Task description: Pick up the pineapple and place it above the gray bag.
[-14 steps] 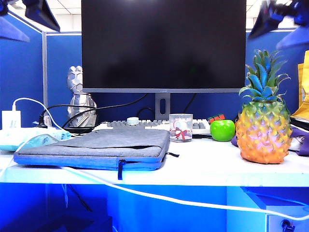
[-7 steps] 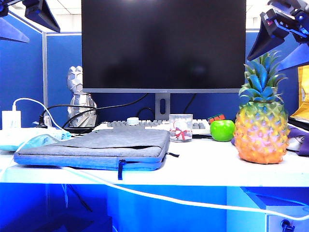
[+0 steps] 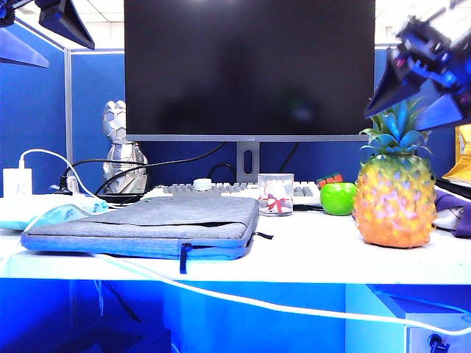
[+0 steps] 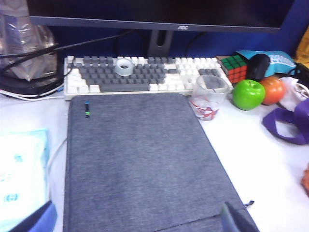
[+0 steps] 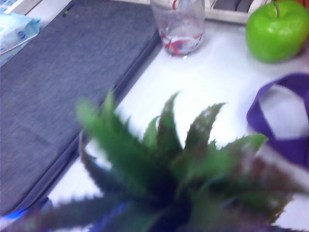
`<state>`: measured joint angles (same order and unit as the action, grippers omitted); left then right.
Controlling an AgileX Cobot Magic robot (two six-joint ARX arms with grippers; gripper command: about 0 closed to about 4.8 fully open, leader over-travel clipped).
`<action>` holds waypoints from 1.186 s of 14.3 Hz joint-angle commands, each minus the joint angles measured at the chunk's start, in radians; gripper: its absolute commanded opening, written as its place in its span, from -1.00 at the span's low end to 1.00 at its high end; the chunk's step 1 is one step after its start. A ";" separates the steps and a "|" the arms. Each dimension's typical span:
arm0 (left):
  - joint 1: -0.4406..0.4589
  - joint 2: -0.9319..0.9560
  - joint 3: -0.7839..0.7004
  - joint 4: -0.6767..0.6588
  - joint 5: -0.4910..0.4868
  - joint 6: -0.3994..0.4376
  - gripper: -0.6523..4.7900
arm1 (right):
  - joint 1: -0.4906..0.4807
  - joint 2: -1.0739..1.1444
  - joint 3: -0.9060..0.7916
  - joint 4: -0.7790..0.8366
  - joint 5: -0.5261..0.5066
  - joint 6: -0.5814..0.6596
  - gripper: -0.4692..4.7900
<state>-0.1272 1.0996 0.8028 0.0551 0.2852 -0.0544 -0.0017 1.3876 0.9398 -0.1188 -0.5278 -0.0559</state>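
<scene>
The pineapple (image 3: 394, 200) stands upright on the white table at the right, its orange body bare and its spiky crown (image 5: 164, 164) filling the right wrist view. My right gripper (image 3: 416, 107) hangs open at the top of the crown, one finger on each side of the leaves and nothing gripped. The gray bag (image 3: 147, 220) lies flat on the left half of the table. High above the gray bag (image 4: 140, 159) my left gripper (image 4: 137, 224) stays open and empty, seen at the upper left corner of the exterior view as the left gripper (image 3: 40, 37).
A green apple (image 3: 339, 198) and a glass cup (image 3: 276, 194) sit between bag and pineapple. Behind them are a keyboard (image 4: 145, 75), a monitor (image 3: 249, 70) and a silver figure (image 3: 121, 151). A purple fabric item (image 5: 285, 121) lies beside the pineapple. A white cable (image 3: 243, 298) hangs along the table front.
My right gripper has come down and leftward onto the pineapple's crown. The pineapple has shifted slightly to the left. The left gripper has stayed where it was.
</scene>
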 commanded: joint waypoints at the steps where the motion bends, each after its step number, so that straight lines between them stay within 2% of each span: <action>1: 0.000 -0.003 0.005 0.004 0.007 -0.005 1.00 | 0.008 0.043 -0.002 0.055 -0.048 0.015 1.00; 2: 0.000 -0.003 0.005 0.004 0.007 -0.006 1.00 | 0.008 0.048 -0.006 0.070 -0.126 -0.053 -0.82; 3: 0.000 -0.003 0.005 0.004 0.007 -0.006 1.00 | 0.008 0.048 -0.006 0.079 -0.132 -0.057 -0.88; 4: 0.000 -0.003 0.005 0.004 0.007 -0.006 1.00 | 0.008 0.047 -0.006 0.087 -0.129 -0.055 -0.82; 8: 0.000 -0.003 0.005 0.004 0.003 -0.006 1.00 | 0.008 0.047 -0.006 0.116 -0.119 -0.047 -0.82; 10: 0.000 -0.003 0.005 -0.002 0.003 -0.006 1.00 | 0.008 0.044 0.001 0.220 -0.124 0.027 -0.82; 13: 0.000 -0.003 0.005 -0.017 0.003 -0.006 1.00 | 0.026 0.044 0.145 0.251 -0.136 0.091 -0.82; 17: 0.000 -0.003 0.005 -0.016 0.004 -0.006 1.00 | 0.153 0.069 0.356 0.251 -0.136 0.097 -0.82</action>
<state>-0.1272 1.1000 0.8032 0.0322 0.2859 -0.0582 0.1284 1.4479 1.2533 0.0925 -0.6579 0.0364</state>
